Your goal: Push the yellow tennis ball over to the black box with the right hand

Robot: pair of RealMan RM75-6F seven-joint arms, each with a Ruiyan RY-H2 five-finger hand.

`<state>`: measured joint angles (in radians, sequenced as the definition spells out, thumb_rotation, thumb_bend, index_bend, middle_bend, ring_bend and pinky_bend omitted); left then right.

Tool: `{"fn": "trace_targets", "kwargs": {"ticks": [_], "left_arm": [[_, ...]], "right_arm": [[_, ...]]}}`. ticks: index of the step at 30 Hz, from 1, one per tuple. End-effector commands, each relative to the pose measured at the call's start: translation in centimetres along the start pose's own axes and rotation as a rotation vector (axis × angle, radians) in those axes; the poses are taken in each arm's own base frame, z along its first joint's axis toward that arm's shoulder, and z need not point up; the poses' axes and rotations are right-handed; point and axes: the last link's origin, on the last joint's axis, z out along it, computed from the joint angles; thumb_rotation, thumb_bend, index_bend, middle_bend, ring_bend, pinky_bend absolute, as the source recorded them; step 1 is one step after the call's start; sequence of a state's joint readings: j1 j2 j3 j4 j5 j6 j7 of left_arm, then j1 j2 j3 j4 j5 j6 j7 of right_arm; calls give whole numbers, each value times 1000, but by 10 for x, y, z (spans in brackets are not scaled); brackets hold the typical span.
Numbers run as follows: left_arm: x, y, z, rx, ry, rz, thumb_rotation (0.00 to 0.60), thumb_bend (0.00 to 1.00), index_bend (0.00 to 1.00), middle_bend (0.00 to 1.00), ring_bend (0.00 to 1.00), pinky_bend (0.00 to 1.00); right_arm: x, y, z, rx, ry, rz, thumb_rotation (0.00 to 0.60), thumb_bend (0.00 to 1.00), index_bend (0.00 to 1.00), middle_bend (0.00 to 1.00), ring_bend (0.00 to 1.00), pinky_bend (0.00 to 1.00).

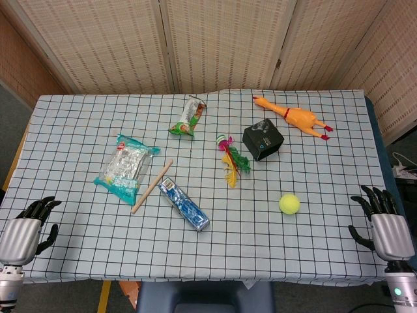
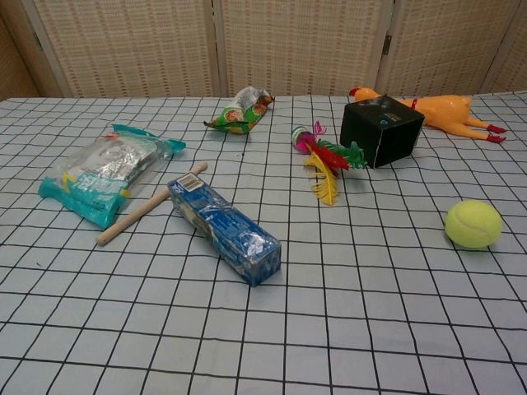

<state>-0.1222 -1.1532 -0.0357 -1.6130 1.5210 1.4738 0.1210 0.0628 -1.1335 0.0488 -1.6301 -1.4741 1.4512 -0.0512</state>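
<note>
The yellow tennis ball lies on the checked tablecloth, right of centre and toward the front. The black box stands further back and a little left of the ball, with a gap between them. My right hand rests at the table's front right corner, fingers apart and holding nothing, well to the right of the ball. My left hand sits at the front left corner, fingers loosely spread, empty. Neither hand shows in the chest view.
A rubber chicken lies behind the box. A feathered toy lies left of the box. Further left are a blue packet, a wooden stick, a teal bag and a green snack bag.
</note>
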Motion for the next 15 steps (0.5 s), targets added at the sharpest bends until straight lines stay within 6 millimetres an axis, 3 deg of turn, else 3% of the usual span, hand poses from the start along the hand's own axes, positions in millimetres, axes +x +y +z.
{"fn": "trace_targets", "kwargs": {"ticks": [1,12,15], "left_arm": [[0,0,0,0,-4,0,600,499,227,153,174,413],[0,-1,0,4,-7,-8,600,498,227,152,173,413],[-2,-3,-1,10,-24,-9,600,499,227,151,173,413]], "right_arm": [[-1,0,0,1,-8,-5,600,203,248,61,0,0],[-5,-4,2,16,-22,-10,600,209,243,62,0,0],[-13,-11,4,60,-25,-40,600,327,238,62,0,0]]}}
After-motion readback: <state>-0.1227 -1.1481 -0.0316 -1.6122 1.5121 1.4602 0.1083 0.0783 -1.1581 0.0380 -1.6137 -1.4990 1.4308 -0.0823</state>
